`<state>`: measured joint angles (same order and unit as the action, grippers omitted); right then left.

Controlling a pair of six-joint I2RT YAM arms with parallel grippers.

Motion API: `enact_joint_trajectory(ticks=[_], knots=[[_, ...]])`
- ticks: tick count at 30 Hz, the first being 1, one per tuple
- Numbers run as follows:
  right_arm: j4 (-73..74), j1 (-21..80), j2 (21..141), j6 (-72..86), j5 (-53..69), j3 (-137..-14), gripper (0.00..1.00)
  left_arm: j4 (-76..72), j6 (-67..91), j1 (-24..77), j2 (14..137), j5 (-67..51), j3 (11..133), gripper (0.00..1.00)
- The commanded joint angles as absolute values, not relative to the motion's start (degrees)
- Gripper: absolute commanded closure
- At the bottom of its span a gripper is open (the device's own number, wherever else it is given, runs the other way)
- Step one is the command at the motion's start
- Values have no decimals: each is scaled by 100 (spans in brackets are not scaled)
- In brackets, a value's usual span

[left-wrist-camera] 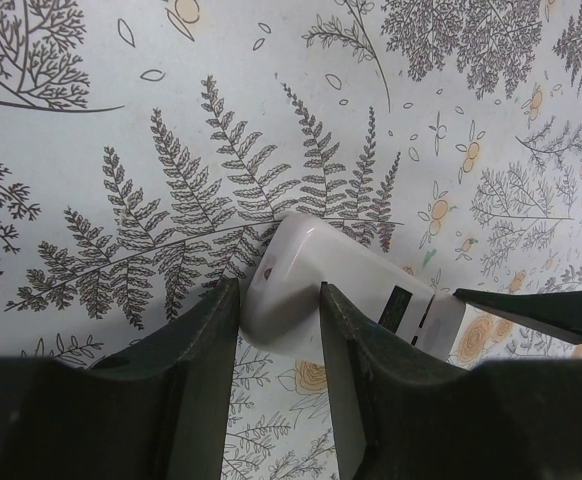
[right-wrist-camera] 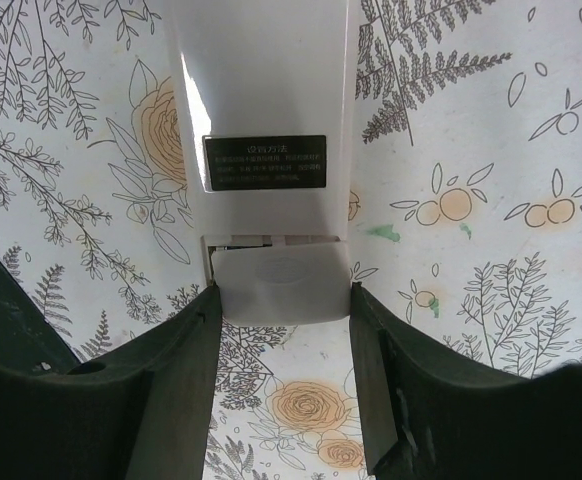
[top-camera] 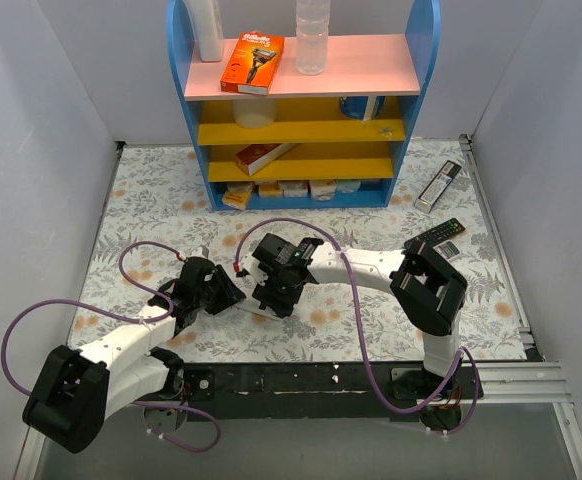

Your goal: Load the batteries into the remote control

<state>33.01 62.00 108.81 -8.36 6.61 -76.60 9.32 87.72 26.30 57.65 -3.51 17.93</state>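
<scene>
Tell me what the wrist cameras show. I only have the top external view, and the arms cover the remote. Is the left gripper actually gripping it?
Observer: Yes. In the left wrist view, the left gripper has a finger against each side of the remote control, at its rounded end.
Operator: And the right gripper?
Observer: The right gripper clamps the battery cover at the other end, with its fingers touching both edges.
Operator: Is the cover off?
Observer: No. It sits on the remote, with a narrow dark gap between it and the body, just below a black label.
</scene>
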Motion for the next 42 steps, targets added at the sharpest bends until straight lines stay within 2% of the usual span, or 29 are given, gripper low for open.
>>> enact_joint_trajectory(ticks=[1, 29, 42], knots=[[3085, 6293, 10907, -545, 896, -7770, 49, 932, 8912, 2672, 5801, -782, 1670, 74], [2988, 6398, 10679, -589, 940, -7752, 36, 905, 8947, 2672, 5766, -809, 1626, 74], [3067, 6398, 10512, -589, 940, -7901, 36, 905, 8965, 2672, 5774, -817, 1626, 74]])
